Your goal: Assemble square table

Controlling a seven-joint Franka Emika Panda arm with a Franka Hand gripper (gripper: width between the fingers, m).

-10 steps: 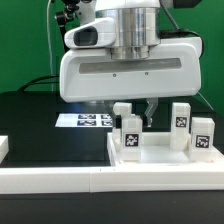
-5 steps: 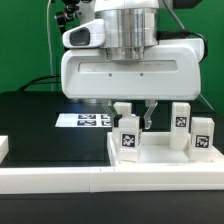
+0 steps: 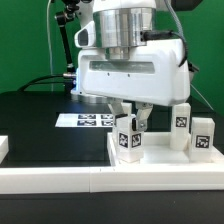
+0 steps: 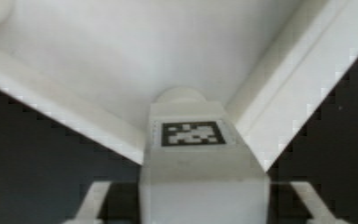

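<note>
1. Gripper down low over the white slab, fingers on either side of one tagged leg; in the wrist view both fingers flank that same leg, close against its sides. Clamped on it.
2. Leg upright, tag facing the exterior camera, its foot on or just above the square table top; which of the two, not clear.
3. Seen from the wrist, leg pointing toward a corner of the raised rim, white slab spread out beyond it, dark surface to either side.
4. Two more tagged legs standing upright on the slab toward the exterior view's right: one a little further back, another near the slab's right edge. Apart from each other and from the gripped-at leg.
5. Marker board flat on the black table, to the exterior view's left of the gripper, partly behind the arm.
6. Long white rail across the front of the black surface, just before the slab.
7. Green backdrop behind the whole setup.
</note>
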